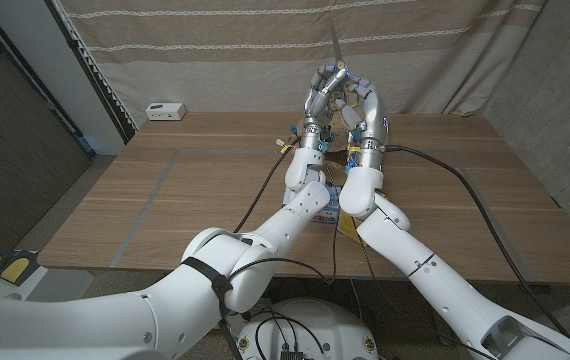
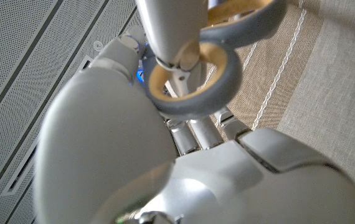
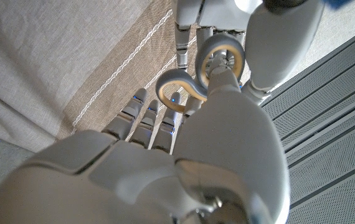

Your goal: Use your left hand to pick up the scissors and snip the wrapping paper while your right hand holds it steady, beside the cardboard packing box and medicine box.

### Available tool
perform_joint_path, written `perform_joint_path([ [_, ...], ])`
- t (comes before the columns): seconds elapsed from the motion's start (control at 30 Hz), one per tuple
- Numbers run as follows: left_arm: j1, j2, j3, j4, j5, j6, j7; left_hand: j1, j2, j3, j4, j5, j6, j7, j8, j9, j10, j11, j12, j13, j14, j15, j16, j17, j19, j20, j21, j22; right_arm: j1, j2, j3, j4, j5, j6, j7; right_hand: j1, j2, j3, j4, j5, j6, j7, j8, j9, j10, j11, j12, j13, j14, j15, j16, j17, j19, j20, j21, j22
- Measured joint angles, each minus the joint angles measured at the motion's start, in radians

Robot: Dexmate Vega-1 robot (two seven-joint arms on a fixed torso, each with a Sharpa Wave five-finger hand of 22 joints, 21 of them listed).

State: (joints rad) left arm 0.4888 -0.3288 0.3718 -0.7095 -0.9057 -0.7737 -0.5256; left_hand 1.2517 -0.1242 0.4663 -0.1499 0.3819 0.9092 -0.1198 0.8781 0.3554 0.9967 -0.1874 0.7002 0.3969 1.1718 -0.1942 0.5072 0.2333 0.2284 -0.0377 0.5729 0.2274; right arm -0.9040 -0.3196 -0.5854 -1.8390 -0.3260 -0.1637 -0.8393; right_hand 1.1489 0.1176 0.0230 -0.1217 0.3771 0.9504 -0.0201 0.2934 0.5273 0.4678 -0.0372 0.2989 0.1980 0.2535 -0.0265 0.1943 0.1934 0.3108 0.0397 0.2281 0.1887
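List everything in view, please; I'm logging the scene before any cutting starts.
scissors: one, grey handles lined cream, up between the hands
box: one, blue and white, on the table under the forearms
small device: one, white, table's far left
cables: black, table's right side
table: one, wooden
curtain: beige, behind the table
left hand, right hand: silver-grey, raised together above mid-table

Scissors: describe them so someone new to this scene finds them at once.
Over the far middle of the wooden table, the left hand and right hand are raised together, fingertips meeting. The scissors sit between them, a right-hand finger through one handle. Nothing else up there has grey handle loops lined in pale yellow.
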Motion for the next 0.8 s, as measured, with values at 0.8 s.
perform_joint_path([
  [0.8, 0.009, 0.007, 0.005, -0.014, 0.012, -0.008, 0.039, 0.0, 0.0, 0.0, 0.0, 0.0, 0.0, 0.0, 0.0, 0.0, -0.004, 0.001, -0.001, -0.001, 0.002, 0.002, -0.002, -0.004, 0.0, 0.0, 0.0, 0.0, -0.015, -0.007, 0.017, -0.013, 0.014, 0.017, -0.001, -0.005, 0.013, 0.022, 0.002, -0.084, -0.013, 0.013, 0.0, 0.072, -0.005, 0.005, -0.026, 0.0, -0.005, 0.005, 0.0, 0.005, -0.005, 0.005, 0.0, 0.0],
])
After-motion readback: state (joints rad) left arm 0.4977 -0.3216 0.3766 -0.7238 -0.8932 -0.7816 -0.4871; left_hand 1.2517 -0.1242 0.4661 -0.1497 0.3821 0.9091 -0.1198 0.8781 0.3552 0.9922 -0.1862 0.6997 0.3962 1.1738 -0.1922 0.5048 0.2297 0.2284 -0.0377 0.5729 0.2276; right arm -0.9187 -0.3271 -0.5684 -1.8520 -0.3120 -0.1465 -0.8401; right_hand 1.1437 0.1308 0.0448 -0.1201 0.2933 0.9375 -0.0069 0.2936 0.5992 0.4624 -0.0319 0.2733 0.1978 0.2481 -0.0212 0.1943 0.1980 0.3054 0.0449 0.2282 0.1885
